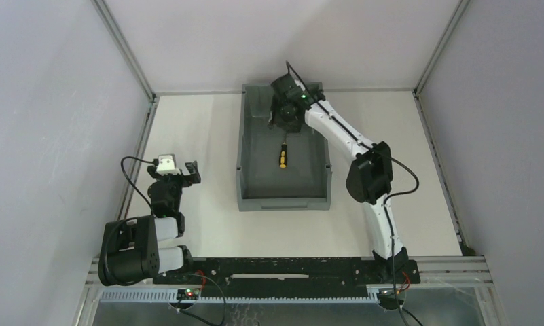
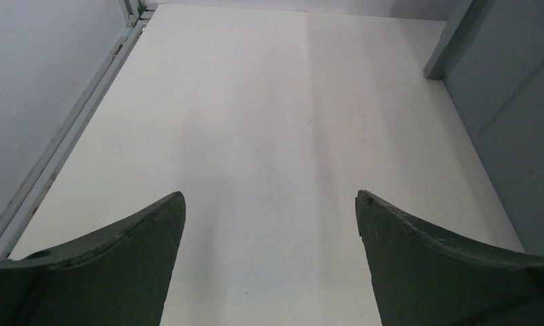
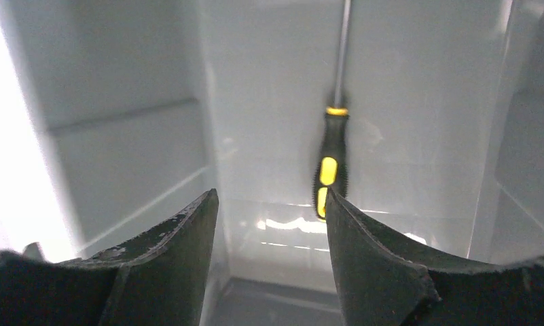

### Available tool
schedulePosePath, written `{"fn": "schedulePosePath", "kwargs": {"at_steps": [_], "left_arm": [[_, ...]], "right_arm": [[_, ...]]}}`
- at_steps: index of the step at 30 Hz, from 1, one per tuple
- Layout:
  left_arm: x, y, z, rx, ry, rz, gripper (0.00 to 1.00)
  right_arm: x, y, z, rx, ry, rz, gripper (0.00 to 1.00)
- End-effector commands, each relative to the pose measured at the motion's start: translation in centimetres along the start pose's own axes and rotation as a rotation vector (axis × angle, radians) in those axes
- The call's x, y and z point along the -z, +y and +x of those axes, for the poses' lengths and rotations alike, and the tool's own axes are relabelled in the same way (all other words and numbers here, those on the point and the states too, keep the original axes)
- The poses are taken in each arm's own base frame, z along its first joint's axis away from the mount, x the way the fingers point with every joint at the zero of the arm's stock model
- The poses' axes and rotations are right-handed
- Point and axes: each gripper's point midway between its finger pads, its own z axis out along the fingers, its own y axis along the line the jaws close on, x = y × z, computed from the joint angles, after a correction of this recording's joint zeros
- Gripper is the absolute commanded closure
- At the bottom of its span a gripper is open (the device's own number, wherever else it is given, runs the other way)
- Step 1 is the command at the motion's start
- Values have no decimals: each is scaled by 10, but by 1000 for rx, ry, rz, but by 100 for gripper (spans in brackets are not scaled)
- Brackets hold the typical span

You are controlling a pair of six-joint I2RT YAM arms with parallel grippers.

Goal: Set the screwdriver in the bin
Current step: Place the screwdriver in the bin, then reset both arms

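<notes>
The screwdriver (image 1: 282, 155), with a yellow-and-black handle, lies flat on the floor of the grey bin (image 1: 250, 197), near the middle. In the right wrist view the screwdriver (image 3: 329, 168) lies beyond my fingertips with its thin shaft pointing away. My right gripper (image 1: 284, 125) hangs over the far part of the bin, open and empty, apart from the screwdriver; it also shows in the right wrist view (image 3: 272, 197). My left gripper (image 1: 183, 170) is open and empty over the bare table left of the bin; it also shows in the left wrist view (image 2: 270, 197).
The bin's left wall (image 2: 520, 129) stands at the right of the left wrist view. Grey enclosure walls and metal frame posts (image 1: 123, 47) surround the white table (image 1: 194, 136). A rail (image 1: 289, 268) runs along the near edge.
</notes>
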Motion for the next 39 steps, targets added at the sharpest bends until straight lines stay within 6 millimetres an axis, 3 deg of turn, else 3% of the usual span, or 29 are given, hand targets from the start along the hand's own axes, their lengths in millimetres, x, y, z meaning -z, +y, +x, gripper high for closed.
{"fn": "schedulePosePath", "kwargs": {"at_steps": [1,5,10,14,20,25,26,28,33,39], "left_arm": [[-10,0,-31,0,-93,1,0],[-10,0,-30,1,-91,1,0],[-10,-1,-30,0,-91,1,0],[-10,0,-30,0,-91,1,0],[-10,0,-30,1,-90,1,0],[-10,0,-30,1,-90,-1,0],[-10,-1,-30,1,-92,2,0],[-10,-1,-30,1,-91,1,0],[-10,-1,-30,0,-92,2,0],[-10,-1,-30,0,-92,2,0]], "right_arm": [[81,28,-46,34,-157,-118,32],[118,30,-70,69,-244,-160,28],[166,10,-102,129,-376,-152,21],[197,-19,-121,131,-448,-115,15],[230,-82,-132,82,-517,-29,3],[249,-136,-132,25,-553,48,0],[258,-159,-128,5,-568,78,0],[258,-179,-122,-15,-561,110,0],[258,-218,-105,-56,-557,165,0],[253,-248,-77,-84,-574,198,1]]}}
